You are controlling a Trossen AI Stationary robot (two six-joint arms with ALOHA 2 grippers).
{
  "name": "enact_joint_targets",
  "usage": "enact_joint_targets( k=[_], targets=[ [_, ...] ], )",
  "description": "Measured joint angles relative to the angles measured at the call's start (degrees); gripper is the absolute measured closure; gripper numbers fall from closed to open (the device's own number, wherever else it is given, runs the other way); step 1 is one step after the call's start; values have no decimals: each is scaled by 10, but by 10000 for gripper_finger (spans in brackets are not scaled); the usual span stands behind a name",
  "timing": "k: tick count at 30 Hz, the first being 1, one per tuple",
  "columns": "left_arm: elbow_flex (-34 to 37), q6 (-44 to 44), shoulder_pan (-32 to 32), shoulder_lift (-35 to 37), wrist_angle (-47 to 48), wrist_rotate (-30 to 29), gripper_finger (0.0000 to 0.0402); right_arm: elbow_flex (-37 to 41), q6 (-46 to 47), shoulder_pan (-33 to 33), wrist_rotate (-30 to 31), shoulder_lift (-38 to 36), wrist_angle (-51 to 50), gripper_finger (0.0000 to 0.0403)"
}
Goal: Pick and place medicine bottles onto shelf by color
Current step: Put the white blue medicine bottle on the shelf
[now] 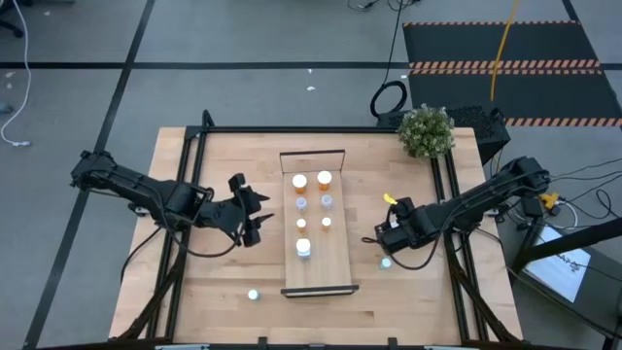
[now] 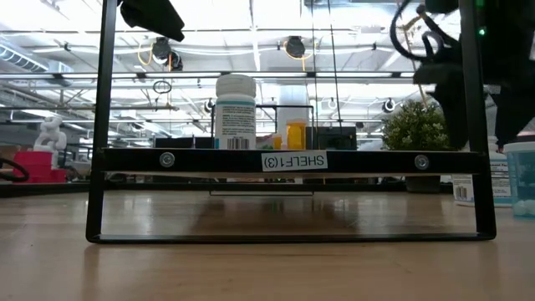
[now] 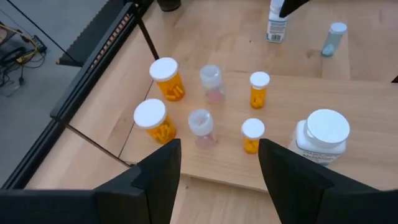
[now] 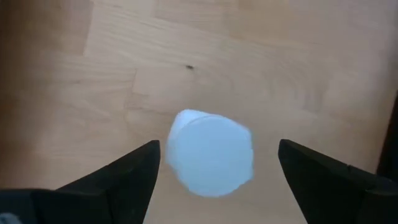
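- The shelf (image 1: pixel 319 267), a long narrow light-wood board with thin dark rails at its short ends, lies mid-worktop (image 1: pixel 214 292), its long axis running from the near edge to the far edge.
- Seven round bottles stand upright on it, white caps up: two large orange bottles (image 1: pixel 300 181) at the far end, two clear ones (image 1: pixel 301 203) with pink contents next, two small orange ones (image 1: pixel 301 225), and a wider white bottle (image 1: pixel 303 247).
- The left tool (image 1: pixel 255 213) waits beside the shelf, fingers (image 3: pixel 158 171) apart and empty.
- The right tool (image 4: pixel 214 165) hangs spread wide over a white bottle (image 4: pixel 210 152) standing right of the shelf; contact seems absent, though the top-down view is poor.
- Another pale bottle (image 1: pixel 253 294) sits near the front edge.
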State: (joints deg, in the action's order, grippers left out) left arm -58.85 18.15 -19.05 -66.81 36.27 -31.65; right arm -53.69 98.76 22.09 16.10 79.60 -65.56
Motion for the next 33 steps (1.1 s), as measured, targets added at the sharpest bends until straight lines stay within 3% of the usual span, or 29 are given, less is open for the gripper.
enact_joint_targets(
  k=[9,19,24,33],
  targets=[
    [0,-3,0,0,0,1,185,66,-4,-4,-2,0,107,86],
    [0,-4,0,0,0,1,183,84,-14,-7,2,0,109,141],
    [0,-4,0,0,0,1,183,84,-49,-7,4,0,112,164],
    [0,0,0,0,0,1,183,84,-167,-7,36,-7,165,152]
  ],
)
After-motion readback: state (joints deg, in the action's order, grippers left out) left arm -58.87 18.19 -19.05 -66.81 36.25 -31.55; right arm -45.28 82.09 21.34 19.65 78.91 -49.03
